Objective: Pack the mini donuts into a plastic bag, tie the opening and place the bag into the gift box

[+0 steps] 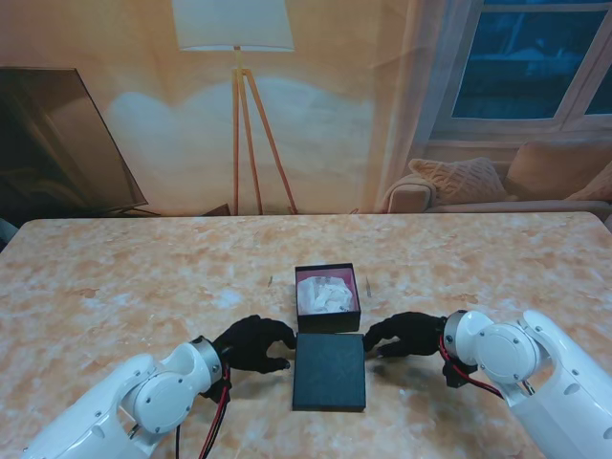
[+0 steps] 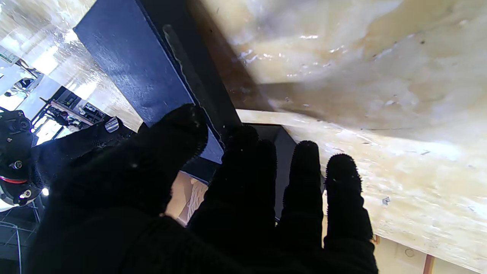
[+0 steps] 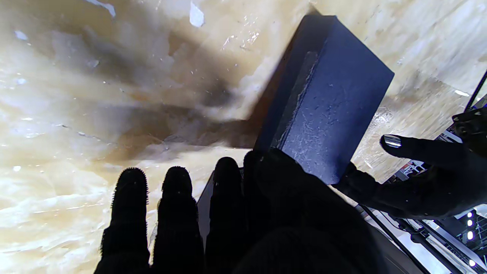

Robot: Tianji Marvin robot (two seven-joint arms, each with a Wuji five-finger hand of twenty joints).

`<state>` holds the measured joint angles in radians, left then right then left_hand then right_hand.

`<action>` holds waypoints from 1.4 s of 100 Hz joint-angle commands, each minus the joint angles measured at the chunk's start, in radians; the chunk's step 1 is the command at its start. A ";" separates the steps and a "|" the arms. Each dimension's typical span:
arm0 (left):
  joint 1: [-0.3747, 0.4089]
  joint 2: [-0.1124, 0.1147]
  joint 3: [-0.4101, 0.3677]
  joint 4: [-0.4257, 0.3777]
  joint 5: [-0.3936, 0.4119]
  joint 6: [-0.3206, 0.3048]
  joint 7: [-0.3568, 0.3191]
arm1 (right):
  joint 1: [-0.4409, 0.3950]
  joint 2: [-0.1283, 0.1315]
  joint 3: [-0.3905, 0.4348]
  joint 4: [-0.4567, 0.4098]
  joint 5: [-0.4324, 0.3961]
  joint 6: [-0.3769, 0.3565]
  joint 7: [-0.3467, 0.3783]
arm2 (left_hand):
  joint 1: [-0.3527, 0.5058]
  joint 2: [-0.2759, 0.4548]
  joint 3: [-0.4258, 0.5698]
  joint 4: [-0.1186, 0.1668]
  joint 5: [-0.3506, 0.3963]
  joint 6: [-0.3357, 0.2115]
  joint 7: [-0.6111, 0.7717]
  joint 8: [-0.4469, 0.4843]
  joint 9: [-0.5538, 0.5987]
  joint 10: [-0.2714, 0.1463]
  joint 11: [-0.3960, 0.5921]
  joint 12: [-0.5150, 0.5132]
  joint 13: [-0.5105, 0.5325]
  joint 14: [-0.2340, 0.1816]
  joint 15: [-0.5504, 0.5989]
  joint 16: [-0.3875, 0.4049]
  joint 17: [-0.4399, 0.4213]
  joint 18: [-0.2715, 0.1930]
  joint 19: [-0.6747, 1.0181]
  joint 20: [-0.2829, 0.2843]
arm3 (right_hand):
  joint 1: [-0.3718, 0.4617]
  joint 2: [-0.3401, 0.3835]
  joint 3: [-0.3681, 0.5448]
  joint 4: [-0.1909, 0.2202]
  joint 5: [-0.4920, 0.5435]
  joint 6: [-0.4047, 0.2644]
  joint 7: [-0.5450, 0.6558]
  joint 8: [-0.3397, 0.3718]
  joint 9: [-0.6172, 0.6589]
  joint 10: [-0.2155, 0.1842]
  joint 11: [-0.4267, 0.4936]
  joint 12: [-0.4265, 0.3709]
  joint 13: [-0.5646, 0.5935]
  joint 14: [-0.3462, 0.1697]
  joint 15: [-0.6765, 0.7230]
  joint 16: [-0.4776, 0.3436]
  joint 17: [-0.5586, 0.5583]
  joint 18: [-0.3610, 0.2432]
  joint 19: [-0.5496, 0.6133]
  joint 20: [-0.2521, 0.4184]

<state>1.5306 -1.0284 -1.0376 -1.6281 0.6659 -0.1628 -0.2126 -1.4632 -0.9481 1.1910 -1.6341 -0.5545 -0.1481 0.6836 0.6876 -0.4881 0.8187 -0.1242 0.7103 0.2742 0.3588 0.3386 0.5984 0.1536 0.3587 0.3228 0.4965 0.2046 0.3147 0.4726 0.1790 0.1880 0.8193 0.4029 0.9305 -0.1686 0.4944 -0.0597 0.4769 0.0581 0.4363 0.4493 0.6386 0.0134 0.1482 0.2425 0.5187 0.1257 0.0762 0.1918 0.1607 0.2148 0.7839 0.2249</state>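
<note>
The left hand (image 1: pixel 253 344) and right hand (image 1: pixel 409 334) flanked the dark lid (image 1: pixel 329 370), 1 at each of its far corners, fingers curled toward its edges. They had not pinched the lid; whether they touched it could not be told. Just beyond the lid, touching it, sat the open gift box (image 1: pixel 328 297) with the white plastic bag (image 1: pixel 324 293) inside. The wrist views showed the lid (image 2: pixel 133 64) flat on the table (image 1: pixel 143 277), with fingertips (image 3: pixel 228 171) at its rim.
</note>
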 commanded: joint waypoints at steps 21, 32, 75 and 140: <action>0.019 -0.018 -0.005 -0.030 0.002 -0.021 0.001 | -0.020 -0.019 0.006 -0.020 0.003 -0.020 -0.012 | 0.009 -0.034 0.039 -0.019 -0.023 -0.153 -0.045 -0.012 0.049 -0.041 0.035 0.024 0.040 0.005 0.044 0.049 0.013 -0.014 0.038 0.029 | 0.008 0.020 -0.010 -0.014 -0.036 -0.140 -0.086 -0.042 0.032 -0.032 0.012 0.015 0.033 -0.016 0.015 0.025 0.010 -0.005 0.028 0.003; 0.022 -0.019 -0.007 -0.034 0.003 -0.024 0.006 | -0.025 -0.022 0.011 -0.022 0.005 -0.025 -0.026 | 0.011 -0.034 0.042 -0.020 -0.020 -0.152 -0.040 -0.011 0.053 -0.038 0.038 0.028 0.045 0.006 0.050 0.057 0.017 -0.015 0.041 0.030 | 0.012 0.021 -0.006 -0.014 -0.033 -0.142 -0.082 -0.042 0.036 -0.034 0.013 0.017 0.040 -0.015 0.019 0.026 0.014 -0.004 0.031 0.003; 0.025 -0.021 -0.019 -0.062 0.002 -0.035 0.014 | -0.049 -0.025 0.043 -0.053 0.008 -0.040 -0.041 | 0.014 -0.030 0.042 -0.019 -0.001 -0.148 -0.016 0.001 0.071 -0.027 0.057 0.053 0.058 0.009 0.071 0.088 0.025 -0.016 0.052 0.034 | 0.014 0.025 -0.004 -0.016 -0.020 -0.147 -0.068 -0.042 0.050 -0.035 0.018 0.022 0.055 -0.014 0.029 0.034 0.022 -0.004 0.040 0.003; 0.004 -0.020 -0.035 -0.102 -0.012 -0.039 -0.009 | -0.054 -0.022 0.086 -0.112 0.024 -0.049 -0.017 | 0.011 -0.027 0.041 -0.019 0.008 -0.139 -0.010 0.012 0.081 -0.020 0.058 0.069 0.064 0.012 0.073 0.102 0.032 -0.014 0.057 0.035 | 0.021 0.032 -0.008 -0.017 -0.010 -0.152 -0.058 -0.043 0.060 -0.034 0.018 0.027 0.065 -0.010 0.033 0.041 0.026 -0.001 0.045 0.002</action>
<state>1.5493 -1.0357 -1.0836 -1.7010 0.6635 -0.1984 -0.2006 -1.5213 -0.9565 1.2873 -1.7180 -0.5457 -0.1895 0.6472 0.6995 -0.5015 0.8325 -0.1243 0.7742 0.3207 0.4524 0.3621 0.6493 0.1961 0.4001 0.3830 0.5506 0.2140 0.3757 0.5557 0.2112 0.1878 0.8612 0.4164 0.9302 -0.1683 0.4933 -0.0597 0.5211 0.1194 0.4769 0.4490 0.6777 0.0249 0.1663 0.2444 0.5682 0.1241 0.1014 0.2052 0.1842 0.2155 0.8081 0.2249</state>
